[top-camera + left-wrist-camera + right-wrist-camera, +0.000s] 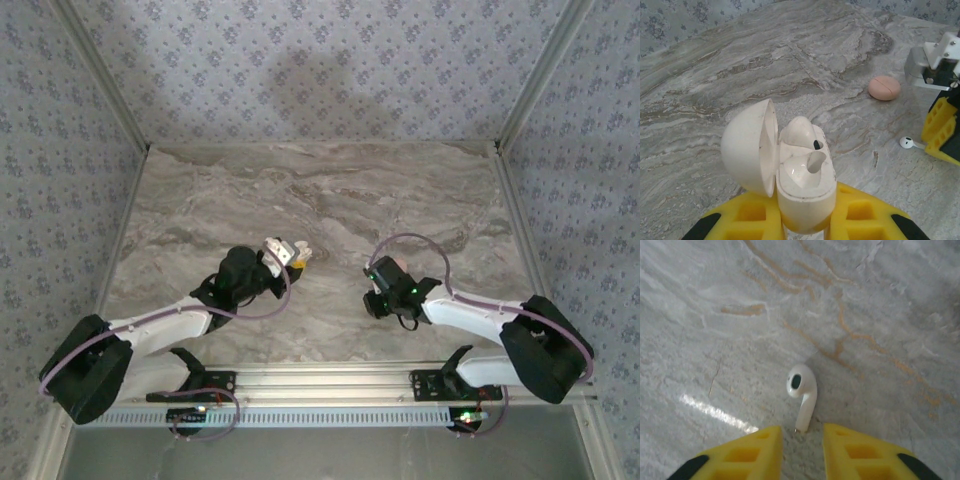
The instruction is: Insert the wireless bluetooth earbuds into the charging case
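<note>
Earbud pickup, with the case held ready for its second bud.
The left fingers (752,215) are clenched on the base of the open charging case (805,185), its lid swung to the left; one earbud (802,132) looks seated in it, and the socket beside it gapes empty. The other earbud (802,390) lies on the marble worktop (880,315), its stem tip pointing into the gap between the right fingers (757,450), which stand apart and hold nothing. To my eye, the right arm should slide forward until both fingers flank the stem. It should then close gently so the bud neither rolls nor shoots out, and carry it stem-down over the empty socket. A pink disc (884,88) sits well apart.
</note>
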You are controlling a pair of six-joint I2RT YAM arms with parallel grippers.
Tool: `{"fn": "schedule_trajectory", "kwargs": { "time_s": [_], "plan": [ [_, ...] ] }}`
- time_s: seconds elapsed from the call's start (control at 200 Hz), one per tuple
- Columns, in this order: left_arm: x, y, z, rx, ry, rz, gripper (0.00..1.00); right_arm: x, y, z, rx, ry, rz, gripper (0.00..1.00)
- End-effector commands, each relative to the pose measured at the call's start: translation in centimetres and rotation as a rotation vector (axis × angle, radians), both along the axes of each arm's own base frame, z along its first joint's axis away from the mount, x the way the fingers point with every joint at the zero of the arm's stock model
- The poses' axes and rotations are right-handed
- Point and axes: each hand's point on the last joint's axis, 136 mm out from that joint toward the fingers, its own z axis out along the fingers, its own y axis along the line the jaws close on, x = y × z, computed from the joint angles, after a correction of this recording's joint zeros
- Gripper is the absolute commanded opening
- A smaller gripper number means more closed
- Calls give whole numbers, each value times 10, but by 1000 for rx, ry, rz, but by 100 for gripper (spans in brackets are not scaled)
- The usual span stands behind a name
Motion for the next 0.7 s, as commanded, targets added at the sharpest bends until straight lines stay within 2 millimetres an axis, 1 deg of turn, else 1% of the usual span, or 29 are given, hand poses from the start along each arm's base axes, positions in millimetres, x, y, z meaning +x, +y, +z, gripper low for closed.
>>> {"fn": "schedule_trajectory", "kwargs": {
  "time_s": [0.0,0.03,0.09,0.19,0.2,0.26,0.335,0.46,0.64,0.695],
  "plan": [
    [-1,2,3,-2,-9,8,10,-5,1,20,-4,47,-24,33],
    [-1,2,3,-2,-10,8,10,-6,2,27,1,52,-22,34],
    [-2,2,4,-5,-10,6,10,-13,3,37,17,97,-21,35],
    [-2,1,4,-8,-9,4,10,-6,4,58,54,122,-58,36],
    [-2,2,5,-10,-9,5,10,-8,1,57,45,141,-67,36],
    [-2,2,6,-12,-11,4,10,-4,-2,64,57,187,-105,37],
    [-3,2,6,-12,-12,2,10,1,-4,67,51,239,-146,37],
    [-4,3,6,-10,-15,4,10,10,-8,63,-47,289,-142,38],
    [-5,5,4,-14,-15,11,10,21,-1,43,-139,366,-100,37],
    [-5,6,5,-14,-16,11,10,27,1,38,-161,368,-95,37]
  ]
}}
